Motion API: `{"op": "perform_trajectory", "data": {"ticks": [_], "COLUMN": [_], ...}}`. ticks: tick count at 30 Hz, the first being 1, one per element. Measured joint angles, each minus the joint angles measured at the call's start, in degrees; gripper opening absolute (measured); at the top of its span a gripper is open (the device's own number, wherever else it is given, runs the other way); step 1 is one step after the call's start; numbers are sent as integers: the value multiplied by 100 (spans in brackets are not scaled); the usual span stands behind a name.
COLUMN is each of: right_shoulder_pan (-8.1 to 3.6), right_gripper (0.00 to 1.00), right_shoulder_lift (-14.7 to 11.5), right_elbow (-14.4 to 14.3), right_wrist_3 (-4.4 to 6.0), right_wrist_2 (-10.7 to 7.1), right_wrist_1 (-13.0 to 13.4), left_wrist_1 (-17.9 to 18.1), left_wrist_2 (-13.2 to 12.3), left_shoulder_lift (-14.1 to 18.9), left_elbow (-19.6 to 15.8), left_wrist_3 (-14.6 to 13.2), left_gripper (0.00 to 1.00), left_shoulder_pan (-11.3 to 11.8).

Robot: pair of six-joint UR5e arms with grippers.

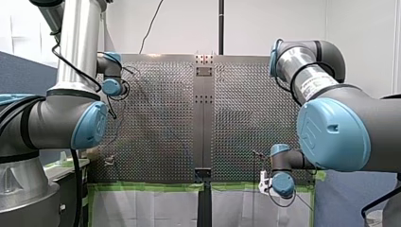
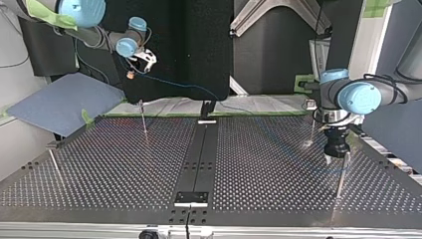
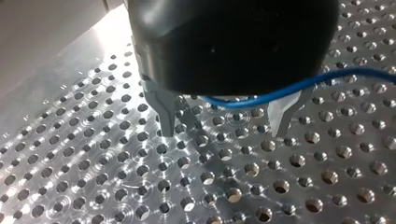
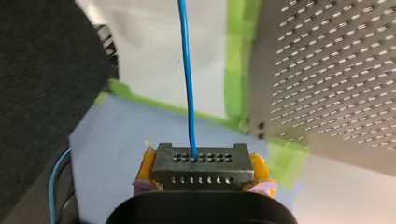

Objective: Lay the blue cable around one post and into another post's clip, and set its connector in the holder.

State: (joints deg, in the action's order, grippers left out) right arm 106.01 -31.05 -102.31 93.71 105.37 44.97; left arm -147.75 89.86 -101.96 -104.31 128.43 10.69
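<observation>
Off the table (image 1: 161,118) edge: connector (image 4: 203,164) gripped, blue cable (image 2: 184,85) not routed yet

Front view: my left arm (image 1: 75,61) reaches to the table's upper left. My right arm (image 1: 331,127) sits low at the right, wrist past the green-taped edge. Cable too thin to trace here, fingers not readable.

Top view: right gripper (image 2: 147,58) is up in the air beyond the far edge, at the view's left. Cable sags from it across the dark backdrop toward the middle, then a faint blue line runs over the table toward the left gripper (image 2: 334,157), which is down at the surface at the view's right. One thin post (image 2: 340,175) stands just beside that gripper, another at the far left; can't make out a clip on any. Cable wraps no post as far as I can see. Can't tell which fixture on the middle strip (image 2: 199,154) is the holder.

Left wrist view: metal fingers (image 3: 164,114) spread wide, tips close to the perforated surface. Cable hangs across between them, loose, not pinched.

Right wrist view: yellow pads (image 4: 259,169) pressed onto the dark connector block, cable leaving its face straight ahead.

Step, my read: early routing, left is placed to take the cable, nothing laid. Next: pinch the cable with left and lead it round the near post; right has to feed slack and hold connector orientation. Risk: cable slips out of the spread fingers
</observation>
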Motion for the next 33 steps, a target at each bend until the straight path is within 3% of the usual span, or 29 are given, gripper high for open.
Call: {"op": "perform_trajectory", "data": {"ticks": [8,12,18,23,27,33], "right_shoulder_pan": [-73,-178,-390,-608,-828,-946], "right_gripper": [15,15,15,15,15,15], "right_shoulder_lift": [-373,-598,-881,-1109,-1334,-1645], "right_elbow": [-257,-462,-583,-731,-822,-840], "right_wrist_3": [15,72,77,230,416,463], "right_wrist_2": [-368,-509,-605,-785,-1003,-1313], "right_wrist_1": [339,559,756,882,1089,1361], "left_wrist_1": [0,0,-7,-9,-16,-33], "left_wrist_2": [8,8,5,7,8,29], "left_shoulder_lift": [0,1,0,2,1,1], "left_elbow": [0,0,0,0,-1,0], "left_wrist_3": [-11,-25,-31,-34,-35,-37], "left_gripper": [100,100,100,100,100,100], "left_shoulder_pan": [-3,-6,-20,-35,-46,-54]}}
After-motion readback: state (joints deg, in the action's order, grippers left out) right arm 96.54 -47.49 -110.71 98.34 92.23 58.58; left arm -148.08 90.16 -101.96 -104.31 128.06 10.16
